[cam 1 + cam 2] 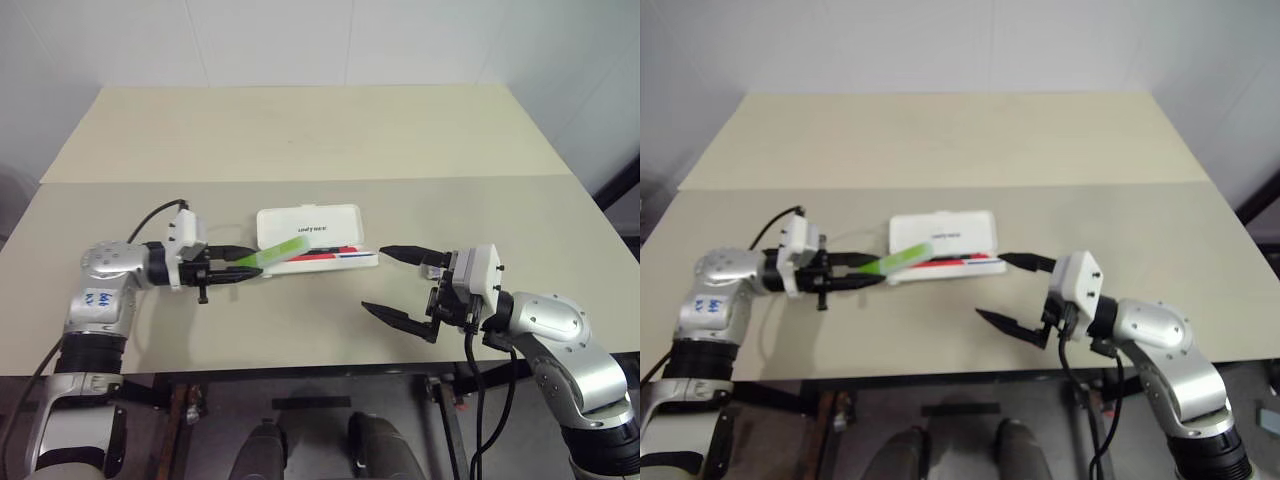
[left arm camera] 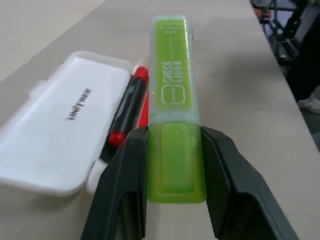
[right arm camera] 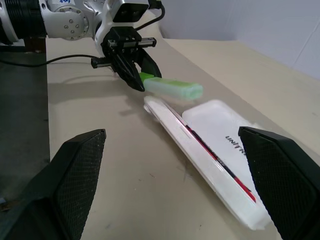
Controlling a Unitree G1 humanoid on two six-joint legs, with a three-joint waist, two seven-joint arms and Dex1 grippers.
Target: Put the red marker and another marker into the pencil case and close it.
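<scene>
The left fingers (image 1: 232, 271) are clamping the green marker (image 1: 273, 255) over the open case's (image 1: 310, 223) 9 o'clock end, right fingers (image 1: 394, 283) gaping idle; released tilted, it risks straddling the rim beside the red marker (image 2: 126, 116).

The other marker (image 1: 272, 254) sits between the left gripper's (image 1: 238, 264) fingers, jutting past their tips over the pencil case's (image 1: 310, 236) near end. The red marker (image 2: 125, 116) lies in the case's tray — beside the lid. Just off the case's other end stand the right gripper's (image 1: 392, 283) fingers, set apart on the table (image 1: 300, 130).
</scene>
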